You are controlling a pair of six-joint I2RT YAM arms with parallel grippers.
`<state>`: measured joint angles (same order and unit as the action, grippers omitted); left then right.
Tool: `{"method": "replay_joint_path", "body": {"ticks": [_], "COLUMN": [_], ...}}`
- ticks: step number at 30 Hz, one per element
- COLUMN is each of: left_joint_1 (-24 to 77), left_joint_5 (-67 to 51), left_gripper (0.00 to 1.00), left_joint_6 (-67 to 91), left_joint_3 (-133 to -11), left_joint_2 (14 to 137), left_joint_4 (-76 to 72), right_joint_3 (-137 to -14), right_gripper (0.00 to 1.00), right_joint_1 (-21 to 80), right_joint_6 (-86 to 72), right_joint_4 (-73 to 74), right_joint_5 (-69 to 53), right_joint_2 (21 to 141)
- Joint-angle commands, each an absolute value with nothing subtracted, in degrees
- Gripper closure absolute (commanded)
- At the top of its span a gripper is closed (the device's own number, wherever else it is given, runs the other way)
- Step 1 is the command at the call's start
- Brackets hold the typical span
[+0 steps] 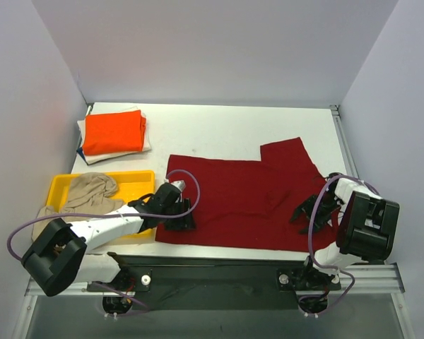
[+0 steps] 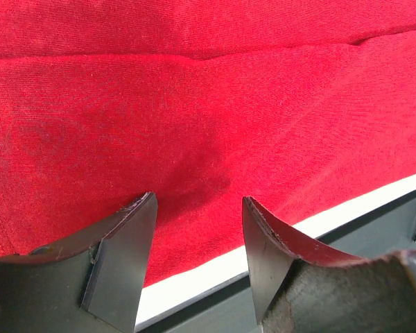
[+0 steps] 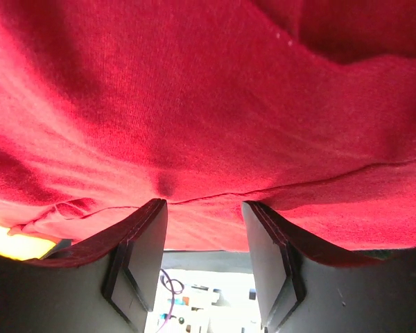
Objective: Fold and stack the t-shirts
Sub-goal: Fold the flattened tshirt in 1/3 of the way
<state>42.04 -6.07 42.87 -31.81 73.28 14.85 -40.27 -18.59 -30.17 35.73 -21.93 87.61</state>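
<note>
Dark red soft cloth t-shirt (image 1: 240,201) lies flat, long way L-R. L claw (image 1: 181,220) sits at its near-left corner, R claw (image 1: 308,216) near-right. Both have jaws apart, holding nothing.

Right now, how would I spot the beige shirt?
On the table, find the yellow tray at its left edge, beside the dark red shirt. The beige shirt lies crumpled in it, spilling over its edge; the orange shirt behind is folded.

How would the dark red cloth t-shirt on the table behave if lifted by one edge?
Probably floppy: the dark red cloth t-shirt lies flat with soft creases, so a lifted edge should sag. Likely light, being thin knit. Pushed, it would probably bunch rather than slide.
</note>
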Motion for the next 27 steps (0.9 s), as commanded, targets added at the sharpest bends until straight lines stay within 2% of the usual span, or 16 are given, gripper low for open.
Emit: {"method": "replay_joint_path", "body": {"ticks": [1, 11, 19, 22, 27], "left_joint_1": [42.80, 42.89, 40.35, 36.75, 31.30], "left_joint_5": [-6.33, -6.06, -4.05, -3.87, -3.87], "left_gripper": [0.37, 0.36, 0.31, 0.31, 0.31], "left_joint_6": [43.16, 40.96, 40.17, 39.55, 38.58], "left_joint_3": [-29.79, -37.70, -47.10, -48.86, -51.50], "left_joint_2": [72.51, 67.86, 66.09, 67.23, 66.10], "left_joint_4": [21.53, 30.66, 33.75, 33.66, 33.57], "right_joint_3": [-37.88, -43.50, -63.68, -71.68, -84.97], "right_gripper": [0.51, 0.51, 0.51, 0.51, 0.52], "right_joint_1": [-19.07, -18.98, -18.55, -17.67, -13.89], "right_joint_6": [-29.53, -28.83, -25.67, -24.35, -22.68], "right_joint_4": [38.58, 44.99, 47.56, 44.58, 41.84], "right_joint_5": [-16.35, -17.22, -16.36, -14.33, -11.34], "right_joint_2": [87.36, 81.58, 77.17, 80.50, 92.71]}}
